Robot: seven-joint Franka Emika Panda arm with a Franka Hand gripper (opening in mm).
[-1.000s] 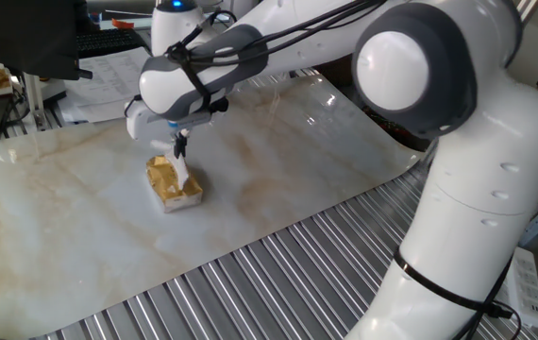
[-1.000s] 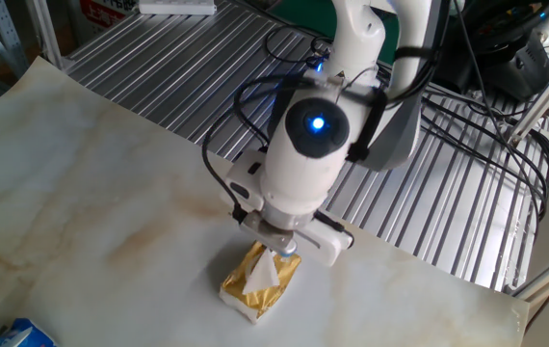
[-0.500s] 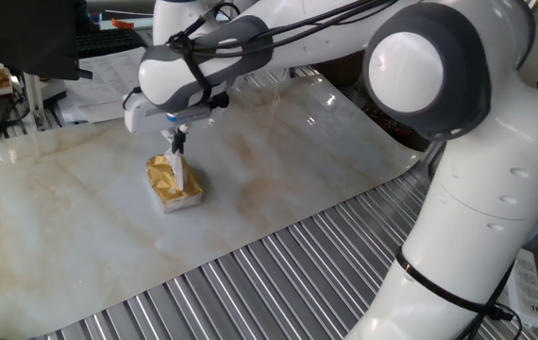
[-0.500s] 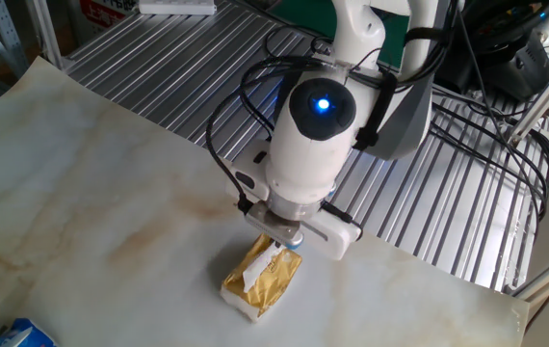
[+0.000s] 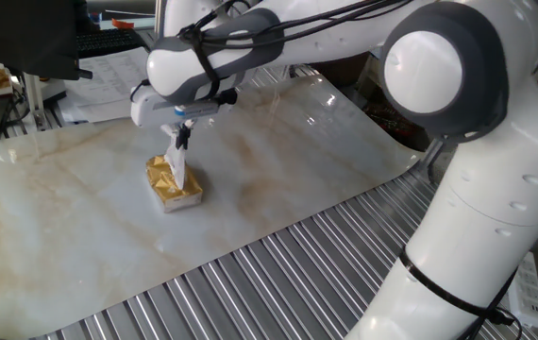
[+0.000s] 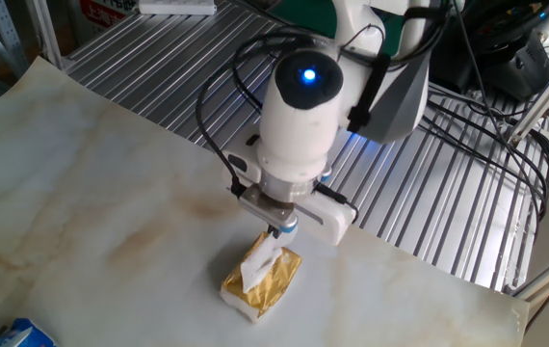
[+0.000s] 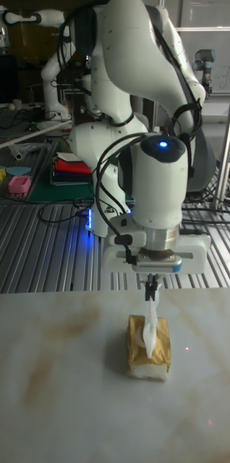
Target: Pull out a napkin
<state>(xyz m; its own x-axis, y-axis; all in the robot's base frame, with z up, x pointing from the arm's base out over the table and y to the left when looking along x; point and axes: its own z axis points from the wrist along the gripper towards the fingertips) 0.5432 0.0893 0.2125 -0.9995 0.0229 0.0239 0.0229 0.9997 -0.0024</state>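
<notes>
A yellow-orange tissue pack point(image 5: 173, 181) point(image 6: 262, 283) point(image 7: 149, 349) lies on the marble-look tabletop. A white napkin point(image 5: 178, 166) point(image 6: 259, 264) point(image 7: 152, 325) stands up out of its top slot, stretched into a narrow strip with its lower end still in the pack. My gripper point(image 5: 180, 139) point(image 6: 279, 231) point(image 7: 152, 291) hangs straight above the pack, shut on the napkin's upper end.
Printed paper sheets point(image 5: 109, 71) lie at the back left in one fixed view. A metal slatted surface point(image 5: 278, 274) borders the marble sheet point(image 5: 80, 227). A blue packet point(image 6: 19, 334) sits at the bottom left corner in the other fixed view. Cables point(image 6: 467, 106) run behind the arm.
The gripper has risen from just above the pack, and the napkin has come up with it, pulled longer and straighter out of the slot. The pack has stayed in place.
</notes>
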